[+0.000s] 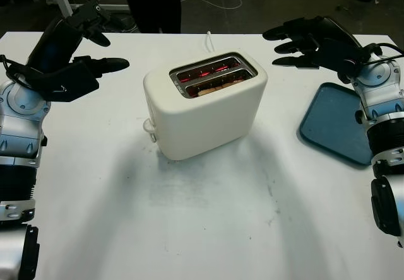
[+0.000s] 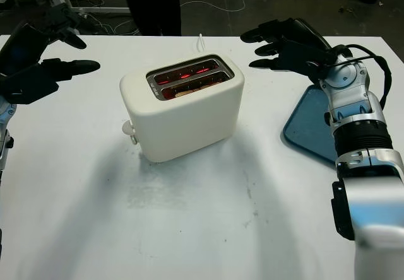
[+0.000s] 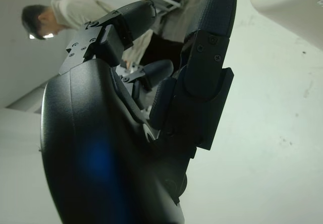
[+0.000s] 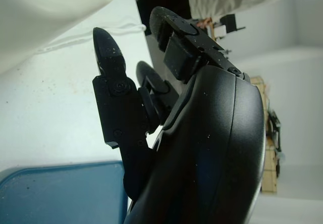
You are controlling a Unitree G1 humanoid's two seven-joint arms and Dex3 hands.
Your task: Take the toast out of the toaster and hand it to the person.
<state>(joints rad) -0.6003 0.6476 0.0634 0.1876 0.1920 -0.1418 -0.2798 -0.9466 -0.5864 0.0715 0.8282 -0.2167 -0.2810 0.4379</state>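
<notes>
We're at the start: nothing grasped yet. The toaster [image 1: 203, 103] sits mid-table, and the toast [image 1: 214, 87] is down in its nearer slot, elements glowing red (so expect heat around that slot). Our left hand [image 1: 69, 59] hovers open to the toaster's left, holding nothing. Our right hand [image 1: 312, 40] hovers open to its right, above the far end of the blue tray [image 1: 333, 123], also holding nothing. Both are well apart from the toaster. The person [image 1: 153, 2] stands at the table's far edge. Still to do, by our reading: reach in, pinch the toast, lift it out, pass it across. The slice barely shows above the slot, so the pinch looks tight.
</notes>
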